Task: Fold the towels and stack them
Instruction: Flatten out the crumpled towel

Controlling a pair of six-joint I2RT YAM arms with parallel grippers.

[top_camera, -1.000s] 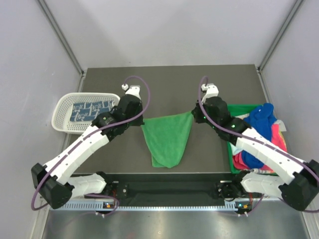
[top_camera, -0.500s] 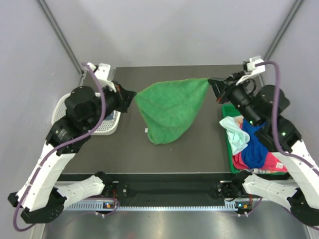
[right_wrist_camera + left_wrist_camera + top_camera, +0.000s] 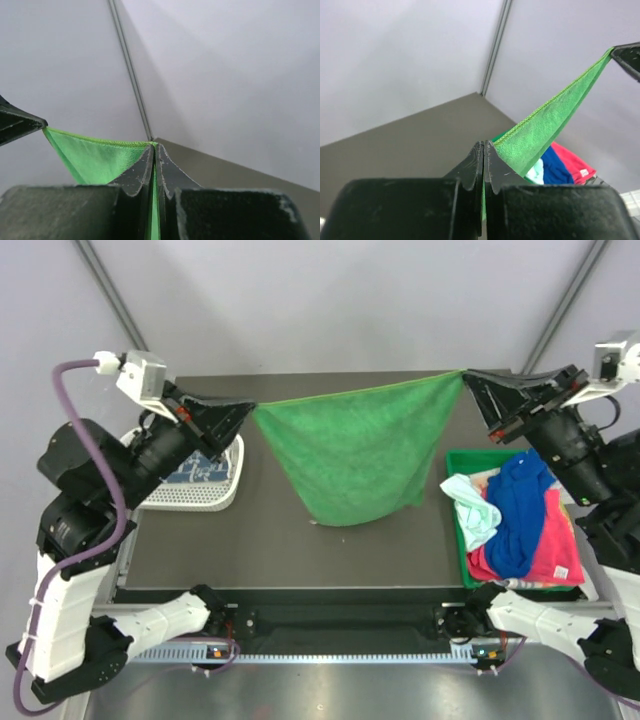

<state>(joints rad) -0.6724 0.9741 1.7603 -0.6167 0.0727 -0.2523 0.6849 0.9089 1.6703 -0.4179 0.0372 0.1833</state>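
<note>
Clamping green towel (image 3: 350,455) corners in left gripper (image 3: 248,408) and right gripper (image 3: 468,380), not yet folded; towels (image 3: 520,520) in bin (image 3: 462,558) left.

Lab test cell, grey wall panels (image 3: 350,300)

you've got a white mesh basket (image 3: 205,498) at the left edge of the dark table (image 3: 300,550) and a green plastic bin (image 3: 460,540) at its right edge, well apart. pale grey walls (image 3: 340,300) enclose three sides.

Arms up & spread wide, L gripper (image 3: 247,407) & R gripper (image 3: 469,378) clamped shut
</note>
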